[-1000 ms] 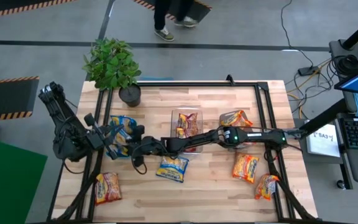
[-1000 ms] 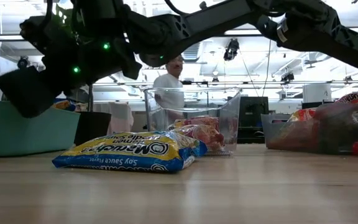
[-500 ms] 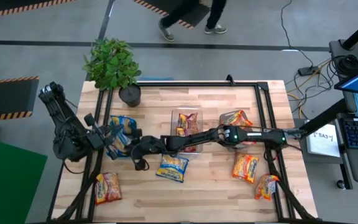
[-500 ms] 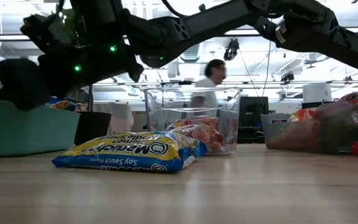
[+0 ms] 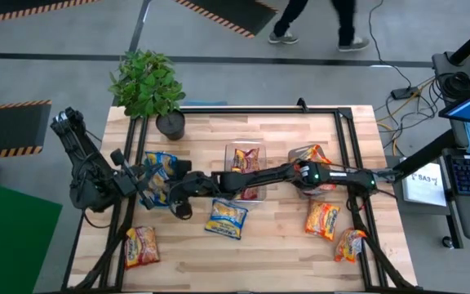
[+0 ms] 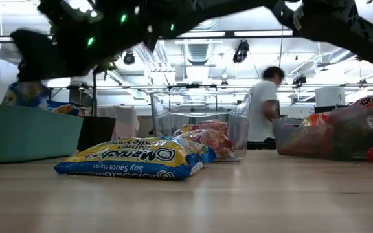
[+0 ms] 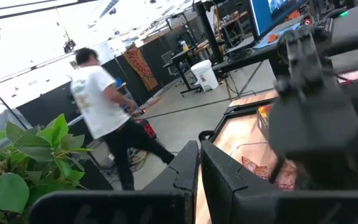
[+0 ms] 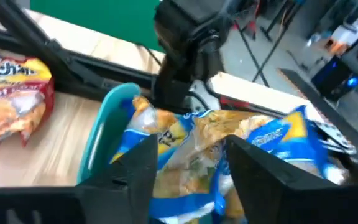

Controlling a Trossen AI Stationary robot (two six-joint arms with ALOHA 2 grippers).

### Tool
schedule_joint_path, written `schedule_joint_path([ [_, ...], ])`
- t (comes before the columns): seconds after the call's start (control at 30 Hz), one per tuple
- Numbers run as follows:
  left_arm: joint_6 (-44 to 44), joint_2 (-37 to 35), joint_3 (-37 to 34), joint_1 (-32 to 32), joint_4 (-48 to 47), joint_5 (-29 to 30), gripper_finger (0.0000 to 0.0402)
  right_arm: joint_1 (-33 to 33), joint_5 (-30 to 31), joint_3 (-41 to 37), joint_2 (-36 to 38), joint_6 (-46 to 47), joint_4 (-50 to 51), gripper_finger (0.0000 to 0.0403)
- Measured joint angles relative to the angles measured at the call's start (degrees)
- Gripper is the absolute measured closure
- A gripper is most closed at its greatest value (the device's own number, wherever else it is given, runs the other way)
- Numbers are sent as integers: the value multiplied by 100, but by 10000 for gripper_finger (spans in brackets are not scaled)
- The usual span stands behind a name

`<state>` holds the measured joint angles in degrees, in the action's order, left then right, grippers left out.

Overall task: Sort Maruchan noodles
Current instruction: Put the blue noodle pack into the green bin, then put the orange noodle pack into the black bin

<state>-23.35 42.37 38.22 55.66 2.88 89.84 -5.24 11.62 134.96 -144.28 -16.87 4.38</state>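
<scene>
Right hand (image 8: 188,171) over the teal bin (image 8: 101,134) at the table's left end, fingers parted around a blue-edged packet (image 8: 185,140) lying among others in the bin; cannot tell whether it grips. Left hand (image 7: 199,163) pinched shut, empty, parked by the plant (image 5: 145,82). Loose noodle packets (image 5: 226,219) lie on the table (image 5: 276,245). Judged light, crinkly, slippery, brittle inside; best pinched across the middle, gently.
</scene>
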Motion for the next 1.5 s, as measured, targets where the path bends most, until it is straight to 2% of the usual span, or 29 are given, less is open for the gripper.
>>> schedule_joint_path([
  [0.17, 28, 0, 1, 0, 71, 0, 400, -107, 2, 7, 692, 409, 1526, 195],
  [0.37, 90, 139, 111, 0, 100, -2, 400, -281, -1, 7, 1702, 1411, 3892, 195],
  [0.47, 94, 294, 188, 1, 99, -3, 400, -372, -57, 9, 2208, 2415, 5059, 199],
  [0.6, 92, 564, 330, 2, 98, -12, 400, -421, -625, -5, 2714, 4183, 6818, 199],
  [0.73, 26, 843, 501, 0, 87, -13, 400, -588, -685, -19, 3013, 5826, 8556, 200],
  [0.93, -144, 1231, 692, 1, 72, -85, 400, -1394, -892, -737, 3647, 7330, 8034, 200],
  [1.1, -308, 1492, 763, 2, 66, -85, 400, -2102, -193, -1819, 4045, 8369, 8193, 200],
  [1.2, -317, 1613, 805, 2, 63, -85, 400, -2353, -97, -2712, 4367, 8949, 8238, 200],
  [1.37, -315, 1746, 928, 1, 84, -86, 400, -2471, -586, -4461, 4897, 10074, 8218, 200],
  [1.5, -315, 1797, 967, 0, 83, -85, 400, -2616, -1394, -5719, 5166, 10636, 8115, 200],
])
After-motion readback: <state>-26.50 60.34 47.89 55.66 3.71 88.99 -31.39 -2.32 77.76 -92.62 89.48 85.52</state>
